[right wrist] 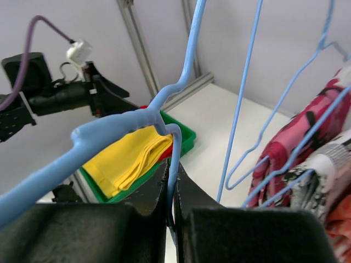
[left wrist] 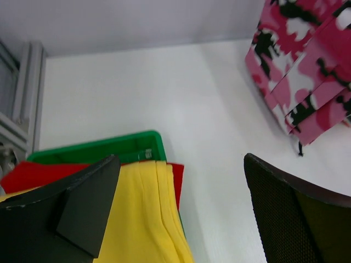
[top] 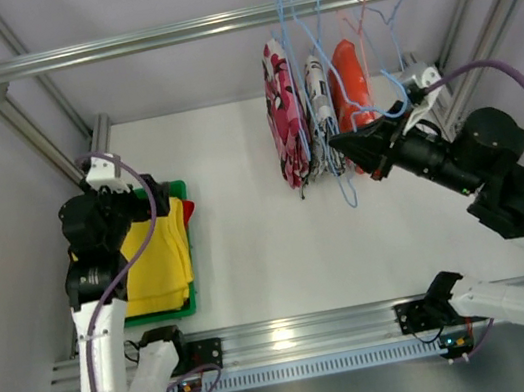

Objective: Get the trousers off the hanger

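Left gripper (left wrist: 181,164) spread wide, nothing between fingers, hovering above green tray (left wrist: 109,147). Yellow trousers (top: 157,260) off hanger, folded, lying in tray on top of red trousers (left wrist: 33,174). Red edge peeks out at tray's far side. White desk (top: 271,245) under tray. Right gripper (right wrist: 171,178) well right of tray, pressed together, pinching wire of blue hanger (right wrist: 115,129). Also right of tray, hanging from rail (top: 251,17) on wire hangers: pink camouflage garment (top: 285,116), grey patterned garment (top: 318,95), orange garment (top: 352,84).
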Motion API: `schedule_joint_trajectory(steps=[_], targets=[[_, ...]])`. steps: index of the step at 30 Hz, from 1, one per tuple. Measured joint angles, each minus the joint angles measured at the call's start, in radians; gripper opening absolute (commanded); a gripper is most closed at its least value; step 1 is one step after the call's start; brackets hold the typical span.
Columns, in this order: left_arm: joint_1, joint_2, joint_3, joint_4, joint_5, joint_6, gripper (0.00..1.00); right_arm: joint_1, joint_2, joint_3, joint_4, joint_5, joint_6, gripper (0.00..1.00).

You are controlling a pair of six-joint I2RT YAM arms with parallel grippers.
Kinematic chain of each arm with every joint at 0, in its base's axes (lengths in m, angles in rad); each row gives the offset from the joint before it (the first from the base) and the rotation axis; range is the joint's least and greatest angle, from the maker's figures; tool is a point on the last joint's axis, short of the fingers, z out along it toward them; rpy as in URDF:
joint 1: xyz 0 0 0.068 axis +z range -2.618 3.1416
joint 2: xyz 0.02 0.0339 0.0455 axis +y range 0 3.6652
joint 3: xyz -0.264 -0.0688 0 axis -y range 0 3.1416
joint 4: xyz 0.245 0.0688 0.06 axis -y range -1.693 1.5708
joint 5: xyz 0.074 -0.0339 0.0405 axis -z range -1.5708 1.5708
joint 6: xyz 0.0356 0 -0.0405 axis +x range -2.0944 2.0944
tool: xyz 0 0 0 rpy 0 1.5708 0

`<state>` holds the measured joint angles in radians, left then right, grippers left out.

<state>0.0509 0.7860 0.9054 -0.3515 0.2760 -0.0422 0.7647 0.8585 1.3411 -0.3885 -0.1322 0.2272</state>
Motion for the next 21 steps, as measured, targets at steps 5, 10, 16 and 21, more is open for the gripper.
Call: schedule_joint_trajectory(steps=[5, 10, 16, 21], targets=[[0.000, -0.103, 0.086, 0.010, 0.089, 0.023, 0.99, -0.022, -0.118, 0.029, -0.062, 0.073, -0.121, 0.00], [0.000, -0.135, 0.106, 0.019, 0.158, 0.038, 0.99, -0.114, -0.280, 0.020, -0.111, 0.160, -0.234, 0.00], [0.000, -0.035, 0.122, 0.035, 0.195, 0.000, 0.99, -0.277, -0.406, 0.031, -0.251, 0.315, -0.306, 0.00], [0.000, 0.042, 0.123, 0.071, 0.236, -0.058, 0.99, -0.335, -0.397, 0.098, -0.438, 0.377, -0.325, 0.00]])
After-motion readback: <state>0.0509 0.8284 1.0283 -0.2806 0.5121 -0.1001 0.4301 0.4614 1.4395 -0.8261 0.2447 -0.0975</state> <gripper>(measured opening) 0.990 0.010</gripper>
